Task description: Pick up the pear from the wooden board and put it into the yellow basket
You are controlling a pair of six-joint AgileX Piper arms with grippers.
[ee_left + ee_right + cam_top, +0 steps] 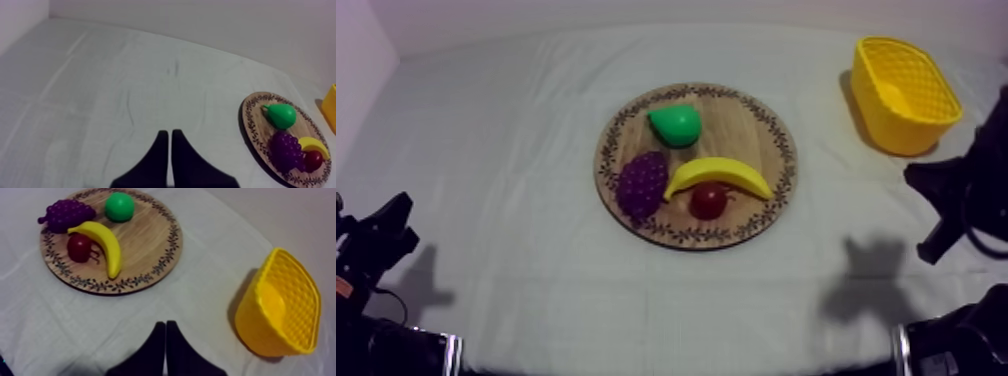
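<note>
Pear [676,124] sits on the far side of the board [748,135], behind the grapes [641,184], banana [721,173] and small red fruit [708,201]. Basket [884,118] is at far right, well apart from the board. My left gripper [167,132] hangs over bare cloth [100,100], fingers together, holding nothing. My right gripper [165,323] is the same, in front of the basket.
</note>
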